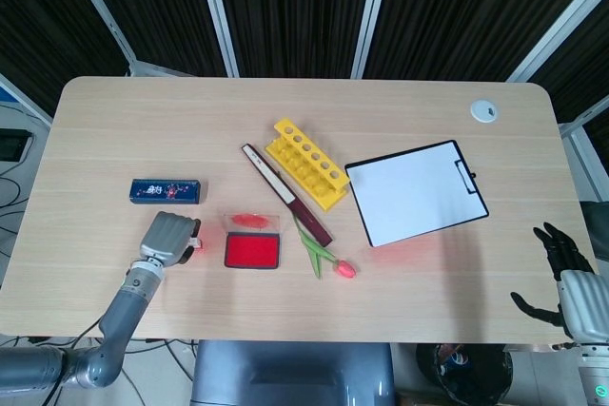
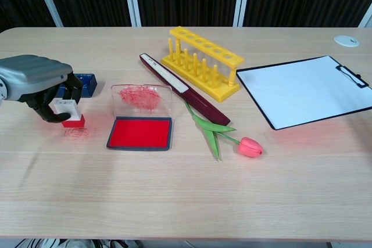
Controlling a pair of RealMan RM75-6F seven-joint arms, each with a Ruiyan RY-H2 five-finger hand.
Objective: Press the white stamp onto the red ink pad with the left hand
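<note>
Light wooden table (image 1: 381,111) in front of dark slatted panels with pale metal struts.

Left hand (image 2: 36,82) sits low at the table's left side, fingers curled around the white stamp (image 2: 67,112); red underside of the stamp faces down, just above or on the wood, over faint red scribble marks (image 2: 75,133). From overhead the same hand (image 1: 166,235) covers most of the stamp; only a red-and-white sliver shows at its right edge.

Red ink pad (image 2: 140,133) lies to the right of the stamp, apart from it, lid open. Clear lid (image 2: 142,99) stands up at the back edge, smeared red inside.

Blue box (image 1: 166,191) lies flat behind the left hand, near it.

Maroon pen case (image 2: 183,88) runs diagonally from behind the pad toward the tulip (image 2: 244,144), which lies on its side, pink head to the right, green stem and leaves toward the case. Yellow tube rack (image 2: 201,62) stands just behind the case. Clipboard (image 1: 416,192) with blank white sheet right of the rack. Small white disc (image 1: 484,110) at the far right corner.

Right hand (image 1: 563,263) is over the table's front right corner, holding nothing, dark fingers spread.
</note>
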